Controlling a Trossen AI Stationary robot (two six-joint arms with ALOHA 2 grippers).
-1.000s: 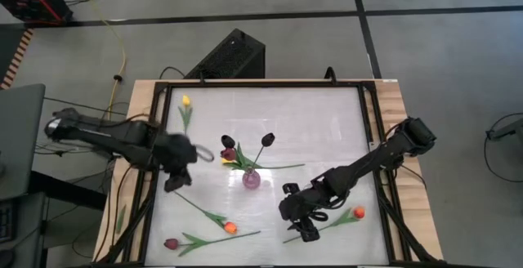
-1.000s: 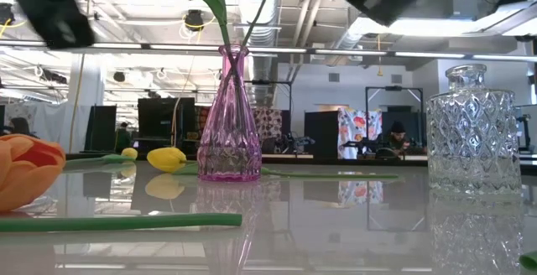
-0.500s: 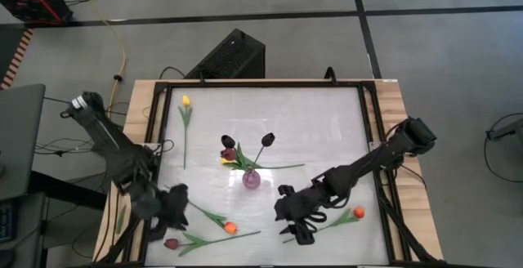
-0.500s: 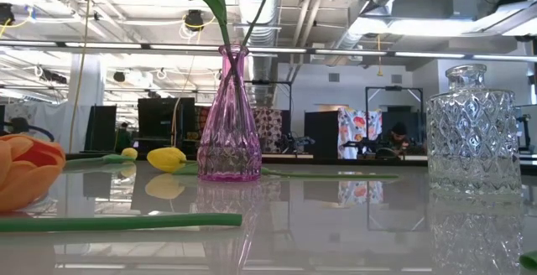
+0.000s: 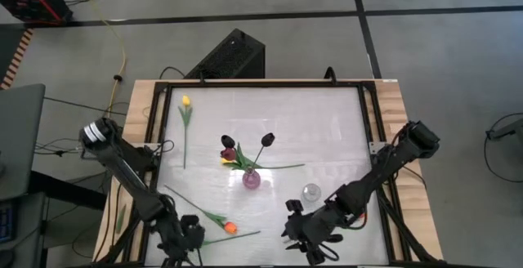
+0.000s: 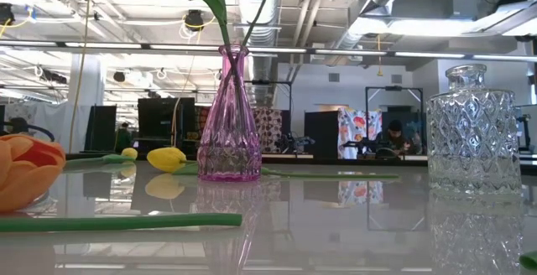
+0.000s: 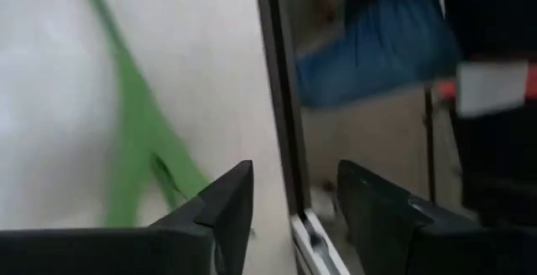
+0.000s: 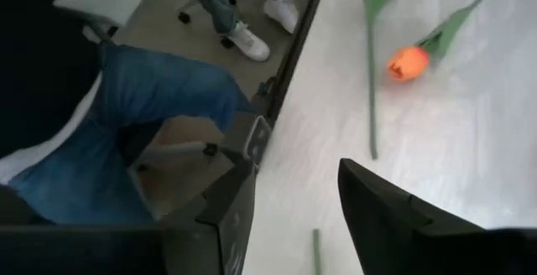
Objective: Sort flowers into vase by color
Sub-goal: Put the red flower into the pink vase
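Observation:
A pink vase stands mid-table holding dark and maroon tulips, with a yellow one lying behind it. A clear glass vase stands to its right. A yellow tulip lies at the far left. An orange tulip and a loose green stem lie near the front edge. My left gripper is open at the near left, over a green stem and leaf. My right gripper is open at the near edge, right of the orange tulip.
A black frame rims the white table top. A person's legs in jeans and a chair show just beyond the near edge. In the low view an orange tulip head and a stem lie close to the camera.
My left gripper has swung from beside the pink vase down to the table's near left corner, over the spot where a maroon tulip lay. My right gripper has drawn back toward the near edge, uncovering the glass vase and covering the orange tulip at the right.

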